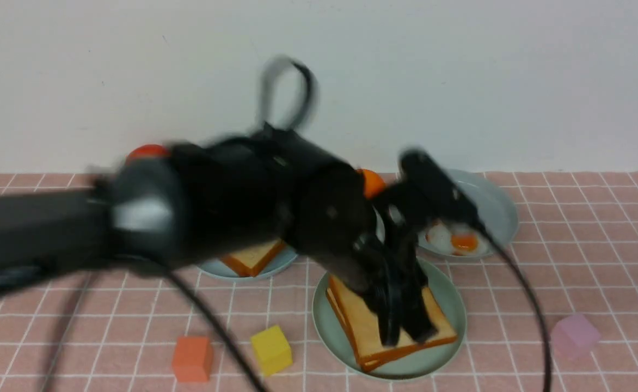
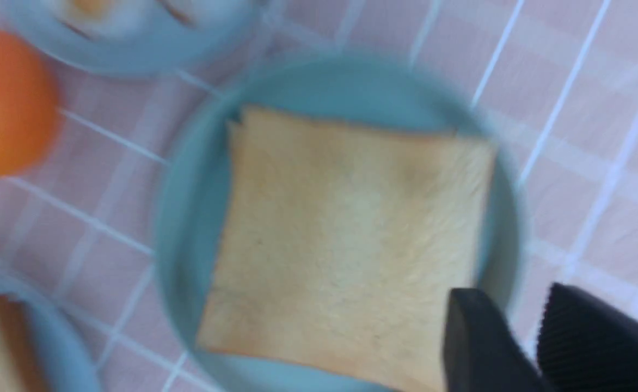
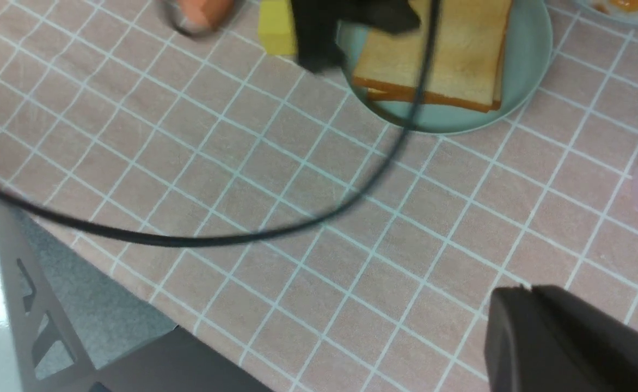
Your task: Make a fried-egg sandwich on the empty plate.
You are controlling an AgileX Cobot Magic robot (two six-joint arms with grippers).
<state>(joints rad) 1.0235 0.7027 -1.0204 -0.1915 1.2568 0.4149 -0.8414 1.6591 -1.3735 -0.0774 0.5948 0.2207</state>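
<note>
Left gripper (image 1: 406,333) is hanging right over the sandwich (image 1: 360,326) in the front view. Its two dark fingers are a little apart with nothing between them, and all of it is smeared with blur. The sandwich sits on the mint-green plate (image 1: 323,321), well in from the bench's near edge and about midway along it. Two toast slices are stacked there, and whether an egg lies inside I cannot tell. A fried egg (image 1: 463,240) shows on the grey-blue plate (image 1: 501,209) behind, towards the far edge.

On to the left wrist view: golden top slice (image 2: 346,234) fills the plate (image 2: 185,218), and the finger pair (image 2: 526,307) sits over one corner with only a slim gap.

Right wrist view now: the right gripper (image 3: 569,337) is just a dark block high over the bench, and how wide it stands I cannot tell. It is well apart from the sandwich (image 3: 444,54). A yellow block (image 3: 275,32) lies beside the plate rim (image 3: 528,65).

By my read the toast is light and stiff with smooth faces, so the top slice could slide. Best hold would be across opposite crust edges, pinching both slices together.
</note>
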